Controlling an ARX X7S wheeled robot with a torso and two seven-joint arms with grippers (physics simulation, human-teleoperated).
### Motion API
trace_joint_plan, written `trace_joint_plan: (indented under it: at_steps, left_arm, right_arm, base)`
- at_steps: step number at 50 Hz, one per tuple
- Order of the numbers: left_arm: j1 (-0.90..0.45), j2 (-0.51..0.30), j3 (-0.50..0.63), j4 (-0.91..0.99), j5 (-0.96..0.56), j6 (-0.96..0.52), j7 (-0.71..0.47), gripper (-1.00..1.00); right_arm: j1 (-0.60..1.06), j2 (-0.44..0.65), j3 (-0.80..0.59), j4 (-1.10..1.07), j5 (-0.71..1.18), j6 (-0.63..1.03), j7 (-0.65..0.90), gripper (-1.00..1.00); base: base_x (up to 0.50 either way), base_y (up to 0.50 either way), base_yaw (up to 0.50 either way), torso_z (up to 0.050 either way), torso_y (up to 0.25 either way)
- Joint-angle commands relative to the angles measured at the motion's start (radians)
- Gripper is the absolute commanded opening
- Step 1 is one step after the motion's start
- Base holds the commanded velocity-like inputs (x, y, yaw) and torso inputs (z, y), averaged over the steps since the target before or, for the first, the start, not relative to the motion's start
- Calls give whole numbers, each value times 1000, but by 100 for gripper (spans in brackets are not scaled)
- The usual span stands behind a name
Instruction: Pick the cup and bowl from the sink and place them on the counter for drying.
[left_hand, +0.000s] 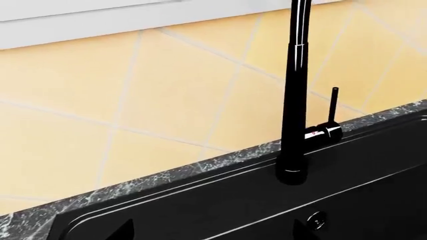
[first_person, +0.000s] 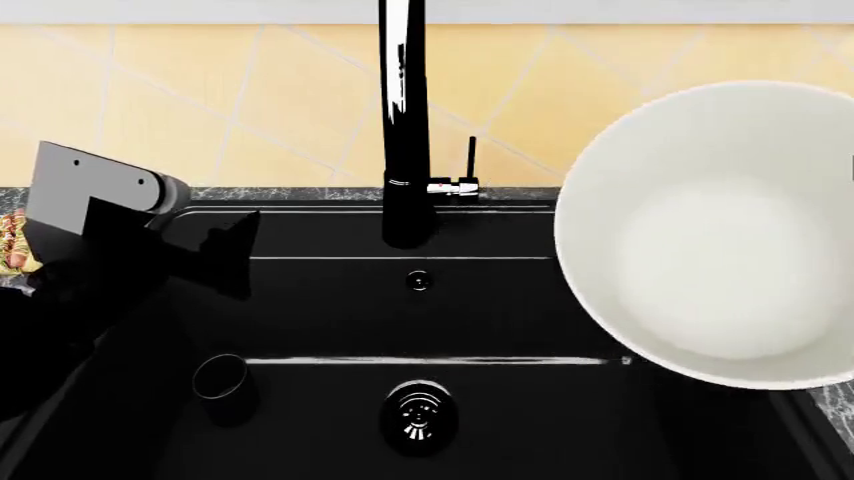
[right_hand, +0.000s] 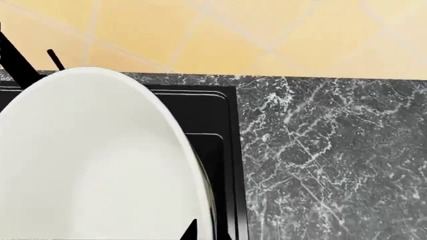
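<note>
1. Here, the left wrist view looks at the faucet (left_hand: 293, 100) rising from the sink (left_hand: 220, 205) rim, with yellow tiles (left_hand: 133, 100) behind. Two dark fingertips (left_hand: 123, 231) of the left gripper (left_hand: 213, 232) show at the frame edge, set wide apart and holding nothing. Neither cup nor bowl appears here.

2. The head view shows the left gripper (first_person: 220, 250) over the sink's (first_person: 534, 320) left side. The cup (first_person: 222, 383) stands upright on the basin floor, below and nearer the robot than those fingers, beside the drain (first_person: 418, 415). The bowl (first_person: 721, 235) is lifted, large in frame, over the sink's right edge. The right gripper itself is hidden.

3. The right wrist view shows the bowl (right_hand: 93, 160) close against the camera, a dark fingertip (right_hand: 190, 231) on each side of its rim. It seems gripped, though I cannot tell the grip for certain. Bare counter (right_hand: 333, 160) lies just beyond the bowl. To place well, carry the bowl fully past the sink rim, keep it level, and lower it onto the marble before releasing.
</note>
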Motion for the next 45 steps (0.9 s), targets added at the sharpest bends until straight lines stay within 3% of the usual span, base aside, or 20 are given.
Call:
trace_joint_plan:
  at_steps: [1,2,6,9,15,18,20,22,23,27,32,37,38,44,45]
  left_arm:
    - [-12,-3,2,-1,-2,1,3,100]
    - [-18,6,9,-3,1,0,-2,100]
    - [-10,-8,1,-4,-4,8,15,100]
    - [-28,27,26,-3,7,0,-14,100]
    - [-22,11,9,-7,-6,5,1,100]
    - [-17,9,19,-11,3,15,17,100]
    - [-14,2,13,-10,-3,15,22,100]
    - [-17,8,18,-13,1,16,18,100]
    - [-12,9,18,-12,2,17,15,100]
    - [-15,24,31,-12,8,16,4,100]
    - [3,7,17,-10,2,25,16,100]
    - [4,9,16,-6,-2,24,11,100]
    - [8,3,9,-5,-7,25,15,100]
    - [-1,7,13,-3,-9,21,9,100]
    - [-10,22,21,6,-10,13,-7,100]
  right_arm:
    - [117,157,-22,12,411,20,487,-100]
    - [117,170,-40,0,469,20,554,-100]
    - [118,248,-97,-63,398,20,566,-100]
    - [118,267,-28,-36,335,20,566,-100]
    - [118,295,57,6,166,20,566,-100]
    - [117,300,229,51,139,20,565,-100]
    - [117,311,265,55,88,20,564,-100]
    - [117,332,279,43,37,20,547,-100]
    - [117,347,358,4,-113,20,422,-100]
    - [110,364,451,29,-292,17,367,-100]
    - [73,418,498,1,-332,-8,328,-100]
    - [71,453,551,-32,-428,20,356,-100]
    - [54,453,543,-14,-412,20,419,-100]
    - [86,453,684,45,-712,16,214,-100]
    - [61,453,671,53,-731,-45,170,-100]
  base:
    - [0,0,0,0,0]
    - [0,0,0,0,0]
    - [0,0,0,0,0]
    - [0,0,0,0,0]
    - [0,0,0,0,0]
    - [0,0,0,0,0]
    - [0,0,0,0,0]
    - [0,0,0,0,0]
    - [0,0,0,0,0]
    - [0,0,0,0,3]
    - [0,0,0,0,0]
    - [0,0,0,0,0]
    - [0,0,0,0,0]
    - [0,0,0,0,0]
    - [0,0,0,0,0]
